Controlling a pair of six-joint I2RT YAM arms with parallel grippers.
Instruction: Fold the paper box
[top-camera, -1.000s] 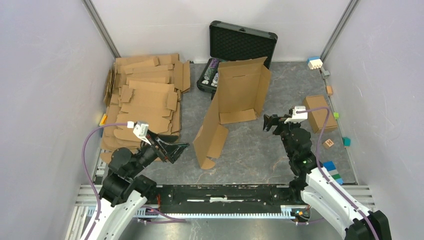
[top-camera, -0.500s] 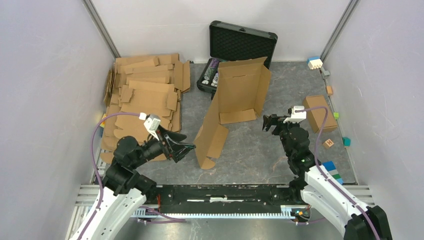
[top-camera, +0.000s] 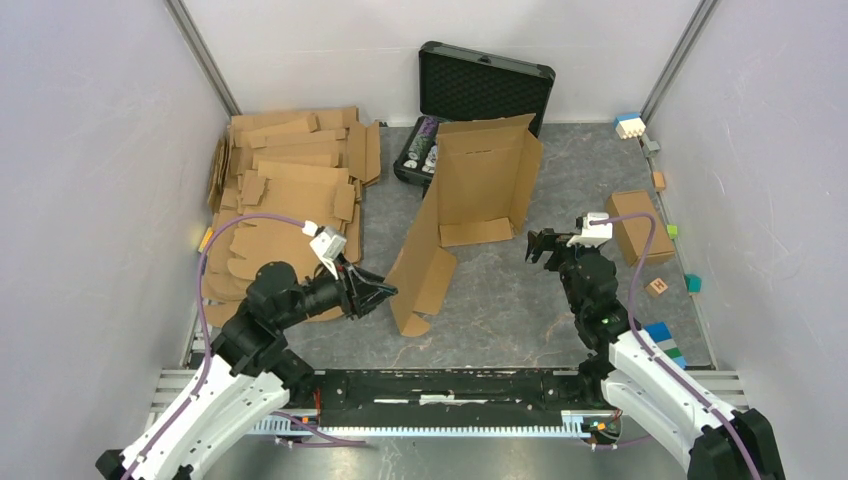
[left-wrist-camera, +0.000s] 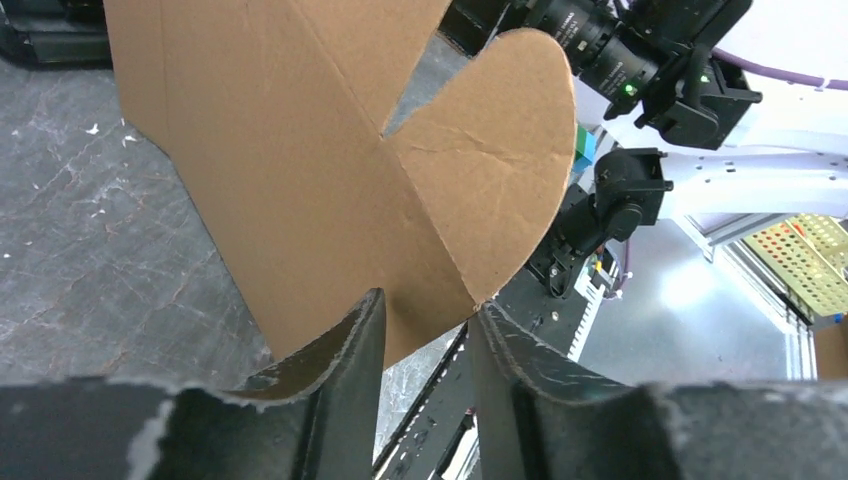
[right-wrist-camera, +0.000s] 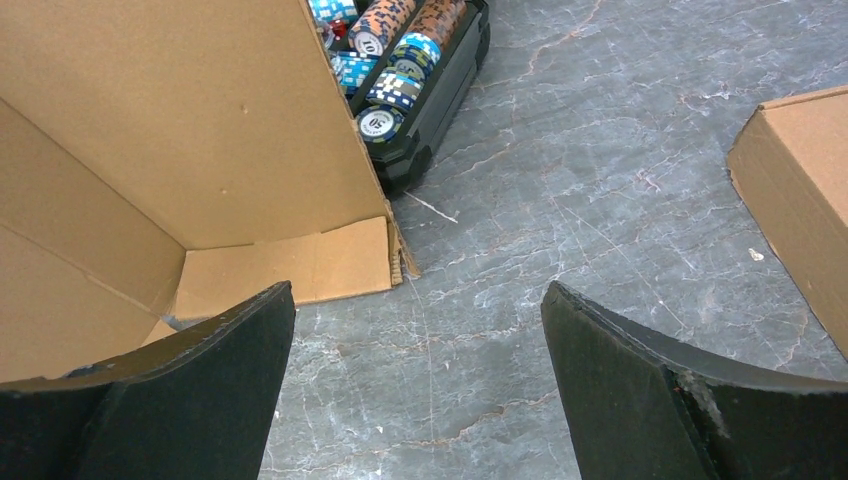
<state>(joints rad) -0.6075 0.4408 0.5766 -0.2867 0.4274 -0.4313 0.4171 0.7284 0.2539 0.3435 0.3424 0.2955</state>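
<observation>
The paper box (top-camera: 480, 180) stands half unfolded mid-table, its tall panel upright in front of the black case and a long side panel with a rounded flap (top-camera: 420, 280) running toward me. My left gripper (top-camera: 385, 292) sits at that near panel's left edge. In the left wrist view the left gripper (left-wrist-camera: 425, 305) is half narrowed, a gap still between its fingers, with the lower edge of the paper box (left-wrist-camera: 330, 150) at the fingertips. My right gripper (top-camera: 537, 245) hovers wide open just right of the box, over bare table; the right gripper (right-wrist-camera: 418, 300) faces the box's corner (right-wrist-camera: 180, 120).
A stack of flat cardboard sheets (top-camera: 290, 200) fills the back left. The open black case (top-camera: 480, 85) holds poker chips (right-wrist-camera: 390, 60) behind the box. A small brown box (top-camera: 637, 225) and coloured blocks (top-camera: 662, 340) lie along the right side.
My left arm has swung right, up to the box's near panel, and its jaws have narrowed. The right arm and the box have stayed put.
</observation>
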